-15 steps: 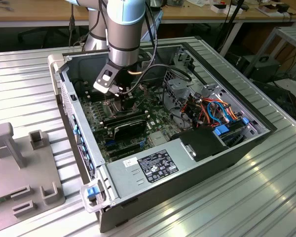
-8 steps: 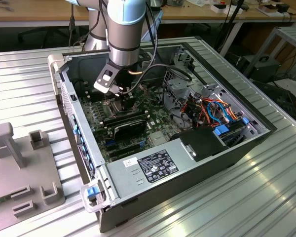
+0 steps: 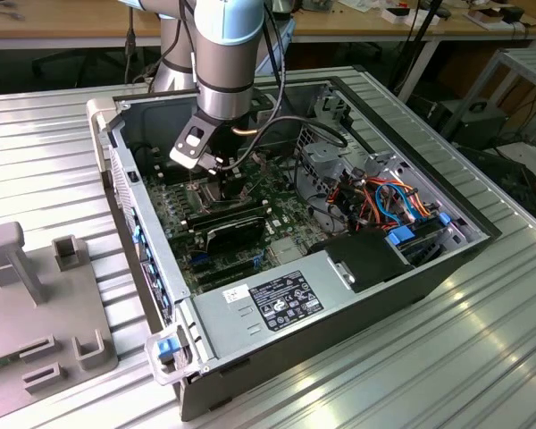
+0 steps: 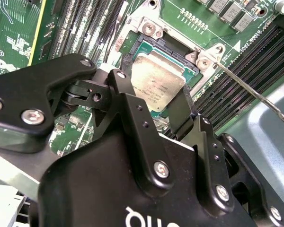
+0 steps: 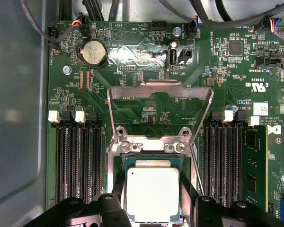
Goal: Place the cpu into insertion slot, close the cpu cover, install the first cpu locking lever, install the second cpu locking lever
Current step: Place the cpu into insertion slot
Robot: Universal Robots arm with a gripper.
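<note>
In the exterior view my gripper (image 3: 213,183) reaches down into the open computer case (image 3: 447,259) over the motherboard. The cpu (image 5: 153,191), a silver-topped square chip, sits between my black fingers (image 5: 119,189) in both wrist views, with one finger against each of two opposite edges. It lies flat at the insertion slot (image 5: 132,160), whose dark frame (image 4: 154,45) shows around it; I cannot tell if it is fully seated. The cpu cover (image 5: 161,91) stands swung open beyond the slot. A thin wire locking lever (image 4: 255,92) juts out beside the slot, unlatched.
Long black memory slots (image 5: 78,161) flank the slot on both sides, with a green memory stick (image 5: 255,165) in one. A coin battery (image 5: 93,53) and cable plugs sit past the cover. Drive bays (image 3: 286,299) and coloured cables (image 3: 389,201) fill the case's right end. A grey fixture (image 3: 36,295) stands on the exterior view's left.
</note>
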